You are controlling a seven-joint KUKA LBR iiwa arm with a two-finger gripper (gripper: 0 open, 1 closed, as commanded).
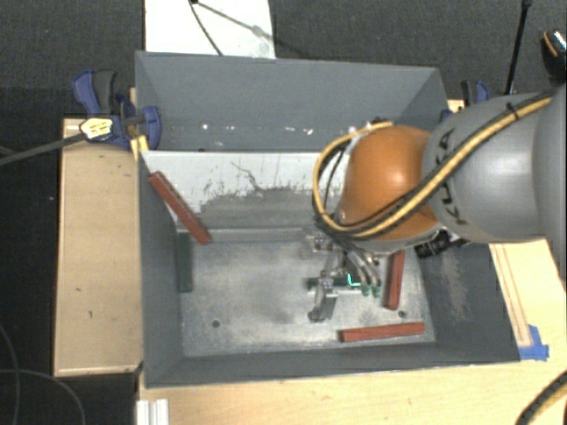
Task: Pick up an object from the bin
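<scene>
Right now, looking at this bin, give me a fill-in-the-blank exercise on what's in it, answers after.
1. In this view, the dark bar lies by the bin's ___ wall.
2. The red bars, one far left, one flat near right, one by the right wall, number ___.
3. Above the pincer, the wrist cover is coloured ___.
Answers: left; three; orange.

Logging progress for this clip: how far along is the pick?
Done: the pincer is down near the bin floor, right of centre. In hand: nothing visibly held. Left: grasping and lifting something; nearest are a red-brown bar just right of it and a second bar lying by the near wall.
</scene>
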